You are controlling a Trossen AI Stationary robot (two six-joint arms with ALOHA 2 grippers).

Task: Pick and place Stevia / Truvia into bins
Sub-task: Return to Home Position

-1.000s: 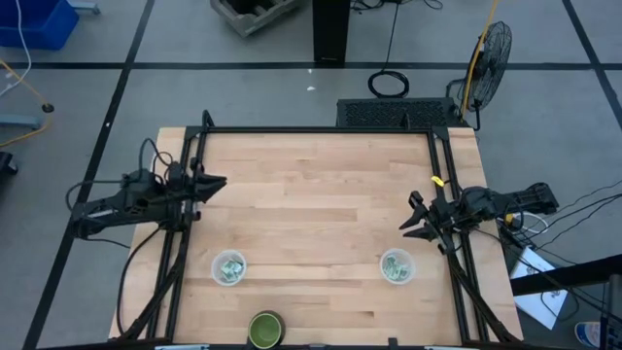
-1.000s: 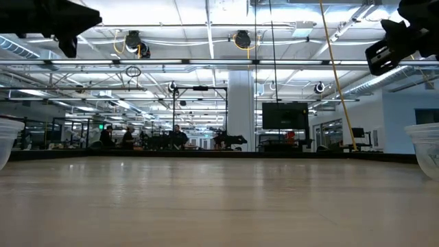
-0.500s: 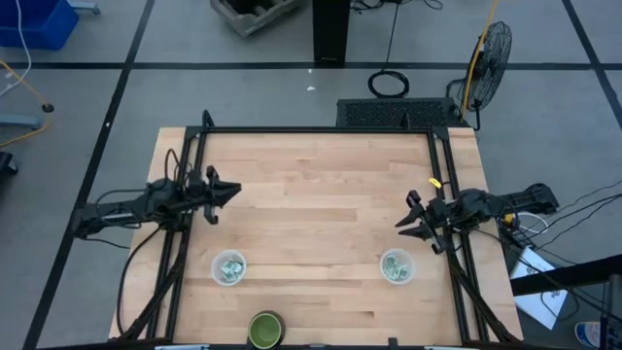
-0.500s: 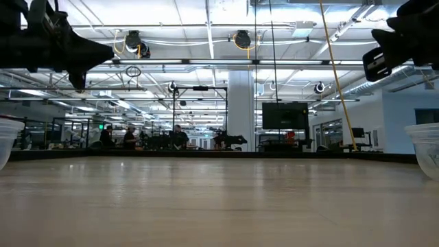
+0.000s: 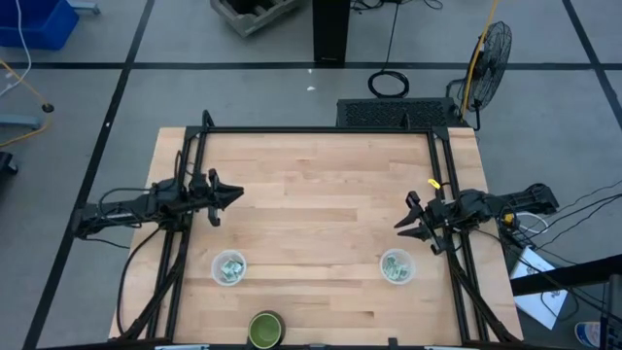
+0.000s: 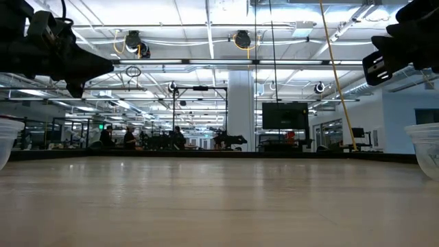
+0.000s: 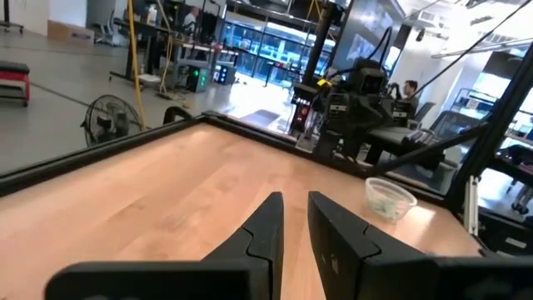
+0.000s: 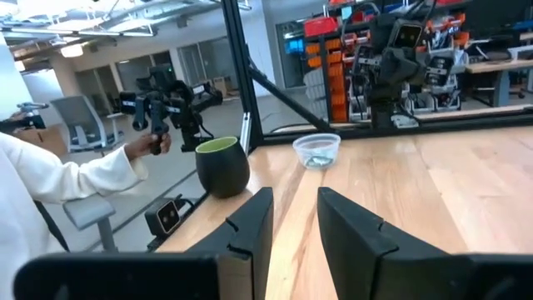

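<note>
Two clear plastic cups stand on the wooden table near its near edge: the left cup (image 5: 229,268) and the right cup (image 5: 396,266). Pale green and white packets lie inside each; no packet shows on the bare wood. My left gripper (image 5: 231,194) hovers open over the table's left part, farther from the near edge than the left cup. My right gripper (image 5: 400,223) hovers open just beyond the right cup, toward the far edge. The left wrist view shows the right cup (image 7: 389,198), the right wrist view the left cup (image 8: 316,150).
A dark green round container (image 5: 264,329) with a yellowish-green inside stands at the near edge between the cups and shows again as the container (image 8: 221,166) in the right wrist view. Black frame rails (image 5: 190,175) run along both sides. A person's white sleeve (image 8: 58,179) shows beyond the table.
My left gripper has moved slightly toward the table's right and has come down. My right gripper has shifted slightly toward the table's left. The cups have stayed put.
</note>
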